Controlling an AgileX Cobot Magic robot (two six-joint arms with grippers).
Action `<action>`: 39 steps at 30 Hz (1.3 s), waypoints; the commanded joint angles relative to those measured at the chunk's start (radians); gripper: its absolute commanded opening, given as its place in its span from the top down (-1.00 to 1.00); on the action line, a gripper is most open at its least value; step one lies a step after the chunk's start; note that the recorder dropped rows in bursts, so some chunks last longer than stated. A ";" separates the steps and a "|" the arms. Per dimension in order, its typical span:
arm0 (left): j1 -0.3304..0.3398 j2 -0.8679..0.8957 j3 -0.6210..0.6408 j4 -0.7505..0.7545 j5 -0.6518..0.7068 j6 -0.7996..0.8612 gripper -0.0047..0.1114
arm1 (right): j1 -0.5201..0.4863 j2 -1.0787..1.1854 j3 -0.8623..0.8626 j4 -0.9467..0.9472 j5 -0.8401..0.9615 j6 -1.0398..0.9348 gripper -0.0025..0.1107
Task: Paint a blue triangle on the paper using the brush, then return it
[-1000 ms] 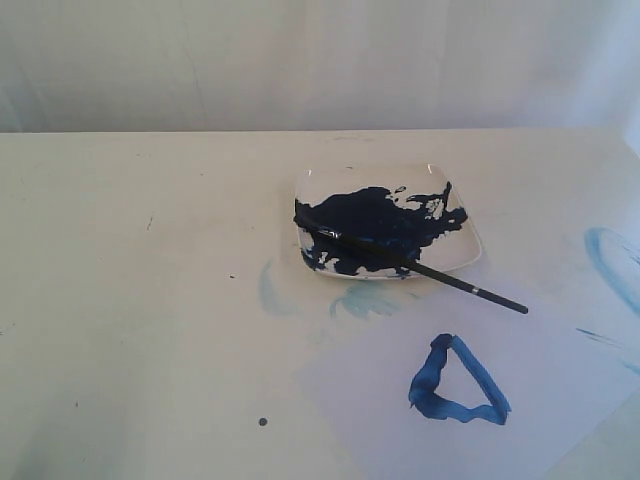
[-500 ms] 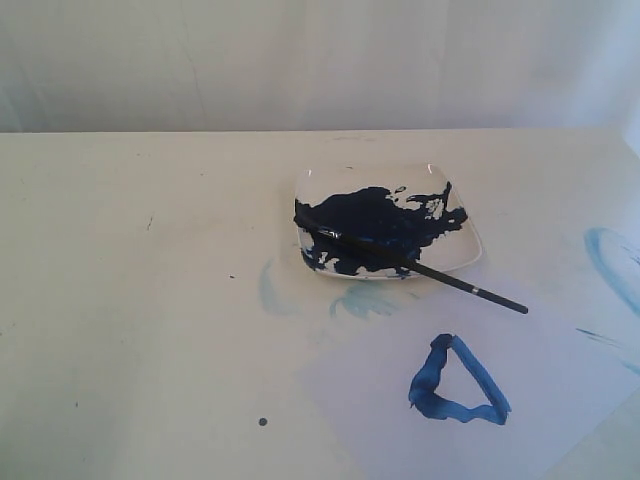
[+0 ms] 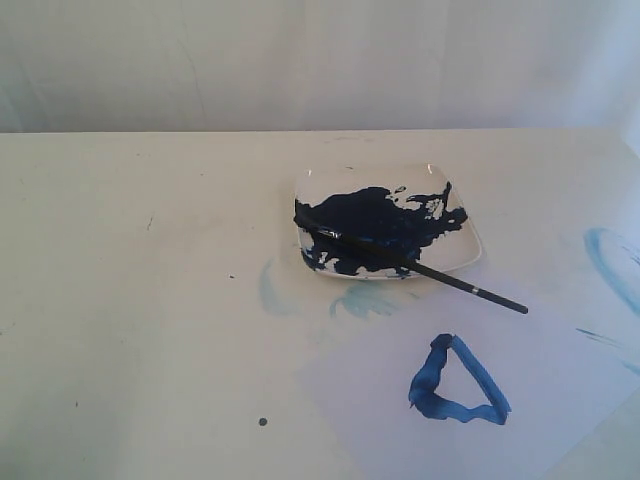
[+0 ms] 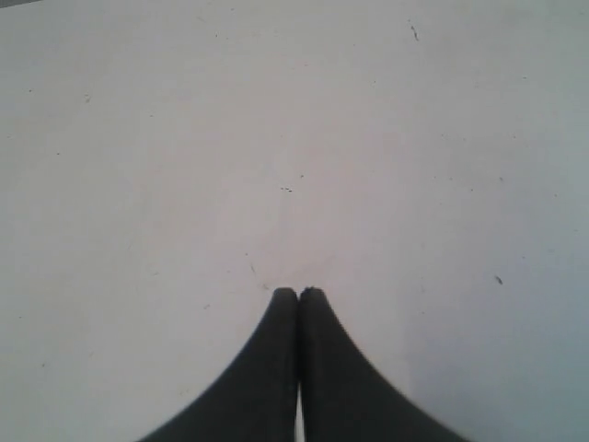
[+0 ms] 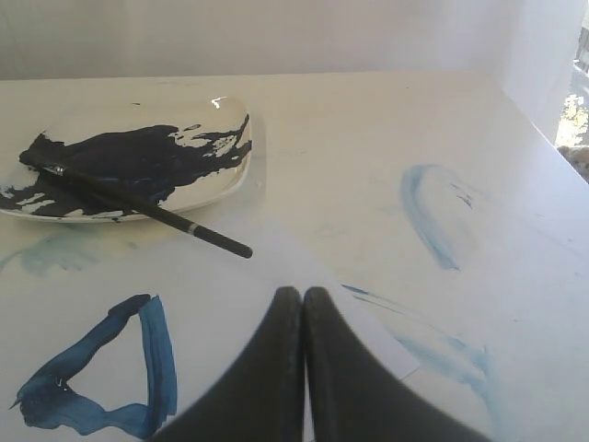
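1. Toward the counter's (image 3: 150, 300) right half in the exterior view, the brush (image 3: 412, 265) lies across the plate (image 3: 330, 180). Its bristle end sits in the dark paint and its handle sticks out past the plate's rim, towards the paper (image 3: 560, 360). The triangle (image 3: 478, 375) is closed and sits on the paper, near the counter's front edge. No arm shows here. I judge the job finished, so the main risk is a bump: a nudge to the overhanging handle could tip the brush onto the paper and streak it.

2. In the left wrist view, the left pincer (image 4: 297, 295) is fully closed on nothing, over bare counter. It is well away from the paint and poses little danger.

3. In the right wrist view, the right pincer (image 5: 302, 293) is likewise pressed shut and empty, hanging over the paper just beside the triangle. If it dips or swings sideways, it could drag through paint that may be wet, or shift the thin sheet. Lifting straight up looks safest.
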 commanded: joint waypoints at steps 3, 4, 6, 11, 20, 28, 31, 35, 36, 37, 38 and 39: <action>-0.005 -0.003 0.006 -0.048 0.001 0.003 0.92 | -0.007 -0.007 0.002 -0.001 -0.003 -0.002 0.96; -0.001 -0.003 0.006 -0.057 0.001 0.003 0.92 | -0.007 -0.007 0.002 -0.001 -0.003 -0.002 0.96; 0.009 -0.003 0.006 -0.083 0.001 0.003 0.92 | -0.007 -0.007 0.002 -0.001 -0.003 -0.002 0.96; 0.015 -0.003 0.006 -0.095 0.001 -0.044 0.92 | -0.007 -0.007 0.002 0.008 -0.003 -0.002 0.96; 0.015 -0.003 0.006 -0.103 -0.003 -0.098 0.92 | -0.007 -0.007 0.002 0.008 -0.003 -0.002 0.96; 0.015 -0.003 0.006 -0.103 -0.004 -0.098 0.92 | -0.007 -0.007 0.002 0.008 -0.003 -0.002 0.96; 0.015 -0.003 0.006 -0.103 -0.004 -0.098 0.92 | -0.007 -0.007 0.002 0.008 -0.003 -0.002 0.96; 0.015 -0.003 0.006 -0.103 -0.004 -0.098 0.92 | -0.007 -0.007 0.002 0.008 -0.003 -0.002 0.96; 0.015 -0.003 0.006 -0.103 -0.004 -0.098 0.92 | -0.007 -0.007 0.002 0.008 -0.003 -0.002 0.96; 0.015 -0.003 0.006 -0.103 -0.004 -0.098 0.92 | -0.007 -0.007 0.002 0.008 -0.003 -0.002 0.96; 0.015 -0.003 0.006 -0.103 -0.004 -0.098 0.92 | -0.007 -0.007 0.002 0.008 -0.003 -0.002 0.96; 0.015 -0.003 0.006 -0.103 -0.004 -0.098 0.92 | -0.007 -0.007 0.002 0.008 -0.003 -0.002 0.96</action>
